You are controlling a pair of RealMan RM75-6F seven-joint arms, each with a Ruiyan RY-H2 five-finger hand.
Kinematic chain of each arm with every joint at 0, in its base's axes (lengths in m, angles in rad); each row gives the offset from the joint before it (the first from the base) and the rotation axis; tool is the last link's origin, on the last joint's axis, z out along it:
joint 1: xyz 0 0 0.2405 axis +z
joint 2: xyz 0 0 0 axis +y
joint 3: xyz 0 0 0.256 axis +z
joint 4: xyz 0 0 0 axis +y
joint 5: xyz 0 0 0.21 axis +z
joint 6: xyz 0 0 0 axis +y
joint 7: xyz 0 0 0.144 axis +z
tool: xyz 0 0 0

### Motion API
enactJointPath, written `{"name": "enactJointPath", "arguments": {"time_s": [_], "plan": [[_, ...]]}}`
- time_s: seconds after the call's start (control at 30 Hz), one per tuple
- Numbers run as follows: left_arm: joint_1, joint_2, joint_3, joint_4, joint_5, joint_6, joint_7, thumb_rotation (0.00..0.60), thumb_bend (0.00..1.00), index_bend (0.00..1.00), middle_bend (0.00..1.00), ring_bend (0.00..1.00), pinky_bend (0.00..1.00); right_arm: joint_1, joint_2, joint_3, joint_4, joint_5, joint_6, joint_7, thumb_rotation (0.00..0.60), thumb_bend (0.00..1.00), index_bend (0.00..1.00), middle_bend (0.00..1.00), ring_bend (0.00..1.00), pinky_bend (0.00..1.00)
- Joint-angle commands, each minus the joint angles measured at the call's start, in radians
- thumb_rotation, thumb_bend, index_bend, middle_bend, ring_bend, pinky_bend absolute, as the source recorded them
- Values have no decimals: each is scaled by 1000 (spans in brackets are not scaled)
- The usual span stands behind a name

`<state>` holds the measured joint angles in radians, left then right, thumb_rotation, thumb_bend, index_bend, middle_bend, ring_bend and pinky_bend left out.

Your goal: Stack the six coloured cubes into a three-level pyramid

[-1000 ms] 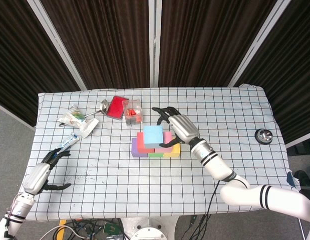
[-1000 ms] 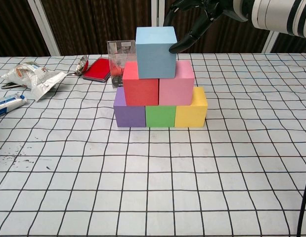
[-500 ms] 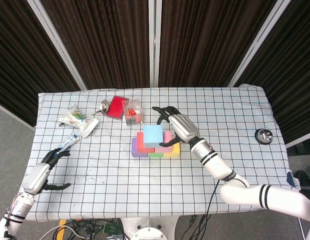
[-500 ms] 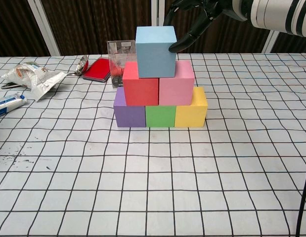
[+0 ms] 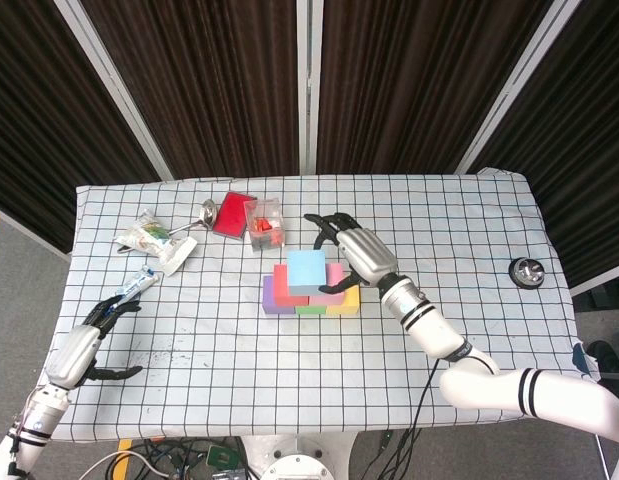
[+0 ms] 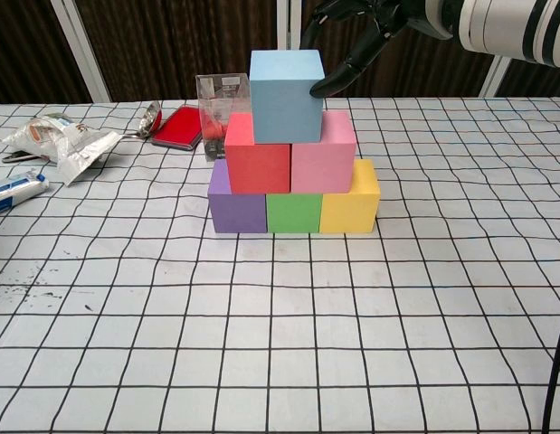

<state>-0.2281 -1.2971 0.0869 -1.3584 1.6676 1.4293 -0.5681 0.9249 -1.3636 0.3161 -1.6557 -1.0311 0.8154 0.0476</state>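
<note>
Hovering at the table's near left edge, the left hand (image 5: 77,352) holds nothing, its fingers a little apart. Past it lie a tube (image 5: 135,285) and a crinkly packet (image 5: 154,240). In the middle stand the cubes: purple (image 6: 236,205), green (image 6: 293,213) and yellow (image 6: 347,202) below, red (image 6: 258,154) and pink (image 6: 323,152) on them, blue (image 6: 285,96) on top. The right hand (image 5: 360,253), fingers spread, holds the blue cube between thumb in front and fingers behind.
</note>
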Motion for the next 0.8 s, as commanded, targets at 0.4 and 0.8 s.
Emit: {"name": "enactJointPath", "arguments": {"time_s": [0.4,0.8], "plan": [[-1,1,-1,-1,-3,-5,1,600,0,123,179,12,62,8,-3,-5,5,16,-13,-9,600,114,0,463,82,0],[1,1,0,2,-2,-1,-3,600,0,123,179,12,62,10,4,0,-6,20,-19,-1,600,74,0,308,49,0]]}}
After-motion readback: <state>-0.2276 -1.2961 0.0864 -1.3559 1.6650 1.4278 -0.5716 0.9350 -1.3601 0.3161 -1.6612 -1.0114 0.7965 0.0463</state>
